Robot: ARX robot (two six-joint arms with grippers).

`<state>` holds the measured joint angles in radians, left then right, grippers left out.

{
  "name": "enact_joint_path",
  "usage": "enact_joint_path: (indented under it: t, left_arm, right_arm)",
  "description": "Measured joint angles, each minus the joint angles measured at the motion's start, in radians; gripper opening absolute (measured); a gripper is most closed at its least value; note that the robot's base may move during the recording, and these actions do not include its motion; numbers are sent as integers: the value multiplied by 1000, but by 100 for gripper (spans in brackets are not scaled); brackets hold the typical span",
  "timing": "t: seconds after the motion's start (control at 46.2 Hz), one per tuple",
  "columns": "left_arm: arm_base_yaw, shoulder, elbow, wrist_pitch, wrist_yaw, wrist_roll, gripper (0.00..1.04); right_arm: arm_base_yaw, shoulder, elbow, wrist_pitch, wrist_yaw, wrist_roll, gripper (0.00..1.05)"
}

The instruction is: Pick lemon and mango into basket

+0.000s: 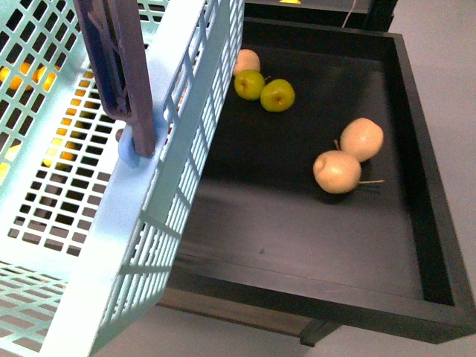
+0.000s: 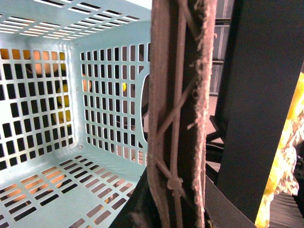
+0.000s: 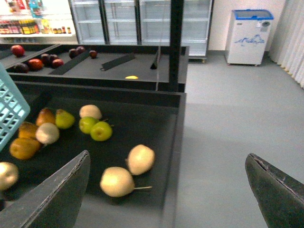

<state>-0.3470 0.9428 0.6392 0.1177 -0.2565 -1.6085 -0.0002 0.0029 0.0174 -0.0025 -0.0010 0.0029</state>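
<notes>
- Left claw (image 2: pixel 218 95): seen very close in the left wrist view. Its dark fingertips, at the bottom, are closed around the basket's handle.
- Basket (image 1: pixel 126 223): pale blue slotted plastic, tilted, filling the left of the front view. Its near corner overlaps the worktop edge. The left wrist view looks into its inside, with the handle just beside the cut-out in the wall.
- Handle (image 1: pixel 119 59): grey-purple bar, pinned to the basket rim by a blue round pivot (image 1: pixel 137 152).
- Right claw (image 3: pixel 167 156): spread wide, holding and touching nothing. Its two dark fingers (image 3: pixel 52 194) stand at opposite sides of the right wrist view.
- Yellow-orange fruit (image 1: pixel 22 74): shows only in patches through the basket's slots, lying outside and behind the slotted wall, well apart from the right claw. Lemon or mango cannot be told.
- Worktop (image 1: pixel 297 223): black tray with raised rim.
- Green apples (image 1: pixel 250 84): two, touching, near the far side, with one pale fruit just behind.
- Pale round fruits (image 1: pixel 337 172): two, touching, stalked, lying ahead of the right claw's gap.
</notes>
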Motion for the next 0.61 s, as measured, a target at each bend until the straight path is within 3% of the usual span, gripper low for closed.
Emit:
enact_joint_path:
  t: [0.606]
  left_arm:
    - [0,0,0,0,1,0,7]
  right_arm:
    - [0,0,0,1,2,0,96]
